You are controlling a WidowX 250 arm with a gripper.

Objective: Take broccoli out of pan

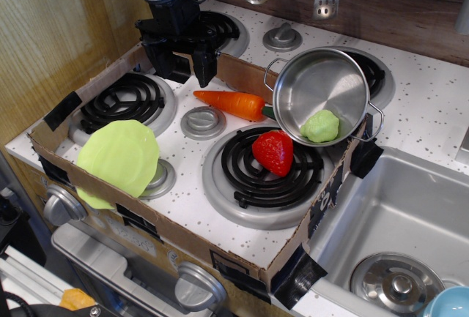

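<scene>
The pale green lumpy broccoli (321, 126) lies inside the shiny steel pan (322, 86), at its lower right. The pan leans tilted on the cardboard tray's right edge, between the front-right and back-right burners. My black gripper (183, 64) hangs above the back-left part of the stove, well left of the pan. Its two fingers point down with a gap between them and hold nothing.
An orange carrot (230, 102) lies between the gripper and the pan. A red strawberry (274, 151) sits on the front-right burner (253, 178). A yellow-green plate (117, 160) leans at the front left. A cardboard tray (326, 196) rims the stove. A sink (410, 222) lies to the right.
</scene>
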